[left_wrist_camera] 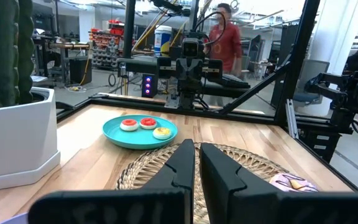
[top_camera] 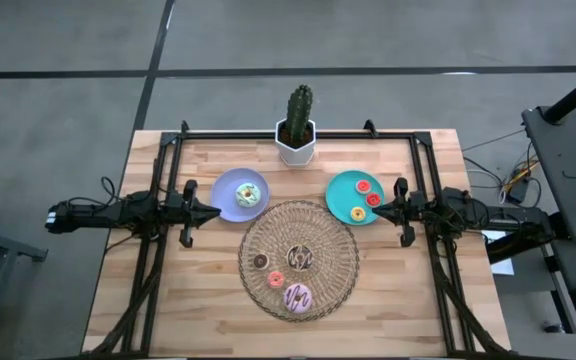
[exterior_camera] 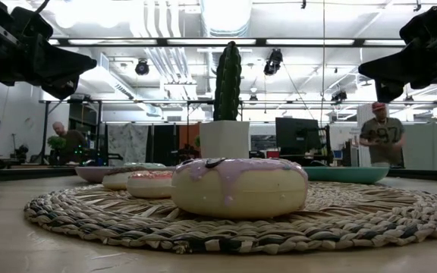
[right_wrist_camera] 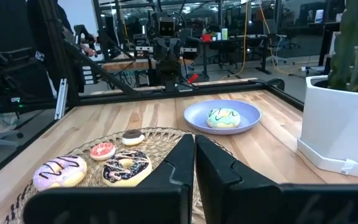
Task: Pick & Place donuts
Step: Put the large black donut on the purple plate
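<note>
Grippers sit idle, I judge, left gripper (top_camera: pixel 216 211) and right gripper (top_camera: pixel 374 209) both pinched together on nothing, with four donuts (top_camera: pixel 297 296) left on the wicker mat (top_camera: pixel 343 262), so my next move calls for parting one pair of jaws above them.

Even, soft light over table (top_camera: pixel 168 290) in high view, shadows faint, no hard glare on wood. Low view strongly backlit: ceiling lights (exterior_camera: pixel 226 15) blown out white, arm shapes at top corners near black silhouettes. Pink donut (exterior_camera: pixel 240 187) up close, fairly sharp; mat (exterior_camera: pixel 355 216) edge nearest camera soft. Background room hazy, person (exterior_camera: pixel 380 136) blurred. Wrist views bright, own fingers (left_wrist_camera: pixel 179 168) dark and slightly soft, mild bending at picture edges.
</note>
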